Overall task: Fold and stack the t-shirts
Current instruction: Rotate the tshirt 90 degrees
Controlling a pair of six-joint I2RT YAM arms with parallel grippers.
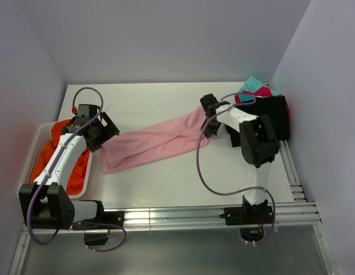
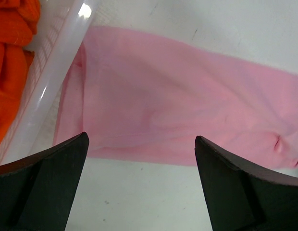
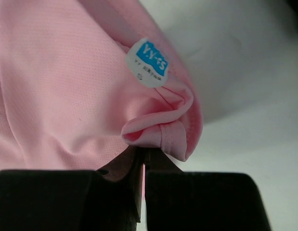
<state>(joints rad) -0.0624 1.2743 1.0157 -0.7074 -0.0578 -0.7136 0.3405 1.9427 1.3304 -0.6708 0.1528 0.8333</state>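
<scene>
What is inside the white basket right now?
An orange t-shirt lies in the basket; the left arm crosses over it, and anything beneath the orange cloth is hidden.

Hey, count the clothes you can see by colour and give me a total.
light pink t-shirt: 1
orange cloth heap: 1 (may hide more)
black folded cloth: 1
magenta cloth: 1
teal cloth: 1
Total: 5 visible

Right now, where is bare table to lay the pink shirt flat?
Two patches: the far table strip behind the pink shirt, between basket and black shirt; and the near strip between pink shirt and front rail. Crowded: the basket side and the far right corner around the black shirt.
</scene>
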